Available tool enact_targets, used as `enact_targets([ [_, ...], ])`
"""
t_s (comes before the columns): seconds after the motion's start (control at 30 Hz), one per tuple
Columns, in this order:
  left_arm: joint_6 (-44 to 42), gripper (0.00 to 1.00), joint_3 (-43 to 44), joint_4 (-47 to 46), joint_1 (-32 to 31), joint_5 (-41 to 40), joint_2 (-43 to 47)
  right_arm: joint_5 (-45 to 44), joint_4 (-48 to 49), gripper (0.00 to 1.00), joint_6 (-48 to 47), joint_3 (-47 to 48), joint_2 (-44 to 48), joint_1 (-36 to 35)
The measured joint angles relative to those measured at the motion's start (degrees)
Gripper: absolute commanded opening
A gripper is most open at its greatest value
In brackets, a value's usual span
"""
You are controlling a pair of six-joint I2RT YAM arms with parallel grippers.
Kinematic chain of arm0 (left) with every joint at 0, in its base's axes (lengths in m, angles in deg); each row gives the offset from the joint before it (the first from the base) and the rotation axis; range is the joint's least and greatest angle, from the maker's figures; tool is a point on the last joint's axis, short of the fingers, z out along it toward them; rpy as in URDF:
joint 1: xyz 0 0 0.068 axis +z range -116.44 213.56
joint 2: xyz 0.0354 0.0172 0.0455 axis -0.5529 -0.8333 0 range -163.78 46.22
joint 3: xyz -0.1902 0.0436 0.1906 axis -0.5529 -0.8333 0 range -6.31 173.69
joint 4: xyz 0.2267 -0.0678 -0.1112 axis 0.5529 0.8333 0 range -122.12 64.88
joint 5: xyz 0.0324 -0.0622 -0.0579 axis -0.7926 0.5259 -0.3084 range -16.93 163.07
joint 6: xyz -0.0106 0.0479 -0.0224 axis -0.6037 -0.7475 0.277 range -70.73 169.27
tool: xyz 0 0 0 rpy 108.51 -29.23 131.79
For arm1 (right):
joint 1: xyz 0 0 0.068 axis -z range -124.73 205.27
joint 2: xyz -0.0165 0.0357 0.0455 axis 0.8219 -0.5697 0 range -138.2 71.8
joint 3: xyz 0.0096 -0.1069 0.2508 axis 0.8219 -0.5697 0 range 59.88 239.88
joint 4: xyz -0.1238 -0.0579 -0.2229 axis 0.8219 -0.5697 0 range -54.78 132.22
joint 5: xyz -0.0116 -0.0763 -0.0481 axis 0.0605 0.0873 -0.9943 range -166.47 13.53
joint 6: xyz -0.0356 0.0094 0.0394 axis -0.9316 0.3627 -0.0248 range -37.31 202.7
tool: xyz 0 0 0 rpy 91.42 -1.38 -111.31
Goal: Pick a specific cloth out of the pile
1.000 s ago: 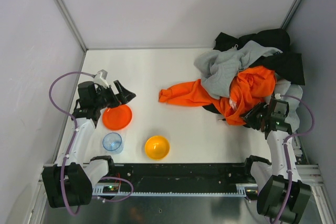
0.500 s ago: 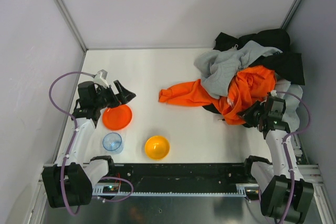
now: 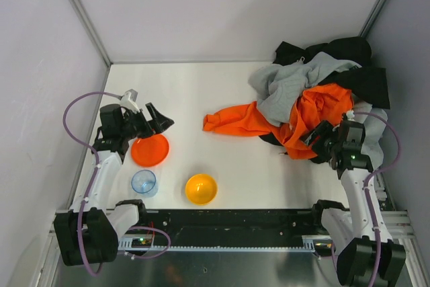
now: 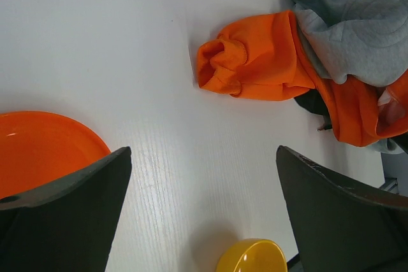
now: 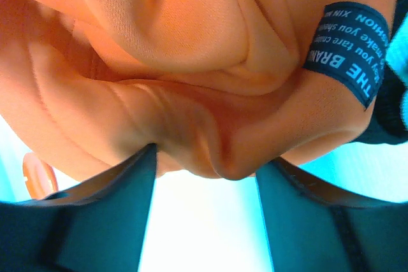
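The pile of grey, bright orange and black garments lies at the back right. A sleeve of the orange garment reaches left across the table. A small strip of black fabric shows under the orange garment; I cannot tell whether it is the cloth. My right gripper is open at the pile's near edge. In the right wrist view a fold of orange fabric hangs between its spread fingertips. My left gripper is open and empty above the orange plate.
A yellow bowl and a clear blue bowl stand near the front edge. Walls enclose the table on three sides. The pile leans into the back right corner. A dark label is sewn on the orange garment.
My right gripper has moved up and slightly back, at the near edge of the orange garment. The left arm has not moved.
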Motion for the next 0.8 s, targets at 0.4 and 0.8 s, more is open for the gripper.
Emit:
enact_targets([
  [0.4,0.0,1.0,0.0,0.0,0.0,0.1,0.0,-1.4,-5.1,0.75,-0.3,-0.5,7.4,8.8],
  [0.8,0.0,1.0,0.0,0.0,0.0,0.2,0.0,2.5,-2.6,0.63,-0.3,-4.1,2.3,13.0],
])
